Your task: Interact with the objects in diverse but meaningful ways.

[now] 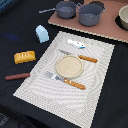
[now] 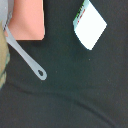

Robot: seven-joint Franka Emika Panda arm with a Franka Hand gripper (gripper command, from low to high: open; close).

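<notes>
Black cloth covers the table [image 1: 112,95], and across it we see a pale woven placemat [image 1: 55,85] lying at an angle. Beyond the mat, at the far edge in the exterior view, a pinkish-brown board [image 1: 110,31] carries two grey pots [image 1: 90,14], one with a long handle. On the mat sits a round tan plate [image 1: 68,65], with a wooden-handled fork [image 1: 65,80] just beside it on the near side and a wooden-handled knife [image 1: 80,56] on the far side. A small white-and-blue piece [image 1: 76,43] lies near the mat's far corner. Off the mat, toward the exterior view's left, we find the pale blue carton-shaped block [image 1: 42,33] standing upright, the yellow-orange scored bread loaf [image 1: 24,56] nearer, and the reddish-brown sausage stick [image 1: 17,76] nearest, all apart from one another. We see no arm or gripper in either view, so its fingers' state cannot be told.
</notes>
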